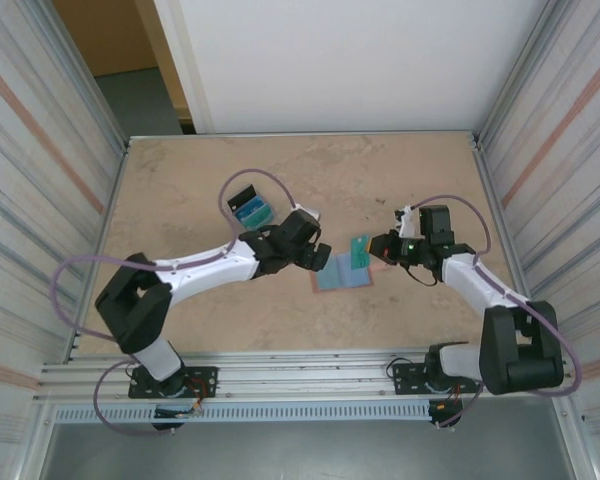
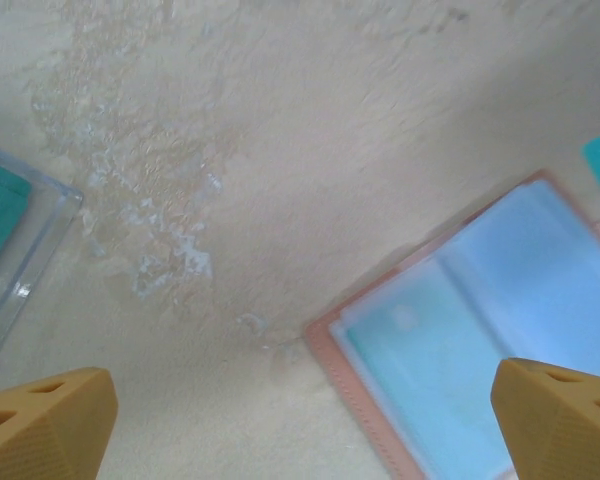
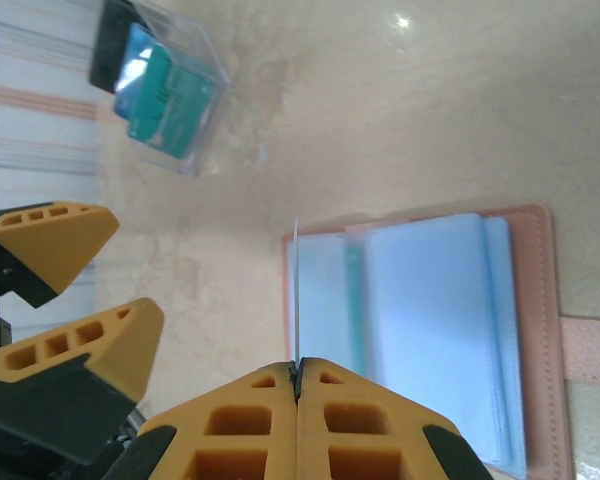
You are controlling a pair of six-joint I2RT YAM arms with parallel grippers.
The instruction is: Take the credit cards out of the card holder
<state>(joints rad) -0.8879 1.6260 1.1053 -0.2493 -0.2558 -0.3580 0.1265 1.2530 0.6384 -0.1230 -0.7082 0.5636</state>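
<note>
The salmon-pink card holder [image 1: 340,277] lies spread open and flat in the middle of the counter [image 1: 280,170], its blue-grey sleeves facing up, right between the two arms. A little pink tab [image 3: 592,348] sticks out from one of its short edges. The right jaws are clenched on a teal credit card [image 1: 360,250], pinching it by one edge. From above, the card hangs over the holder's far right corner. From that arm's own camera it is a thin pale line, seen edge-on, rising from between the pressed-together yellow fingers [image 3: 250,410]. The card's lower edge is clear of the sleeves, not touching them. The left arm [image 1: 210,268] reaches in from the other side. Its jaws are released, spread wide with nothing between them, and they hover over the bare counter just beside the holder's left edge. In its wrist view the holder's near corner sits close to one yellow fingertip [image 2: 560,415]. Beyond the left arm and apart from the holder stands a clear plastic box [image 1: 250,210] with teal and blue cards [image 3: 165,95] stacked inside.
</note>
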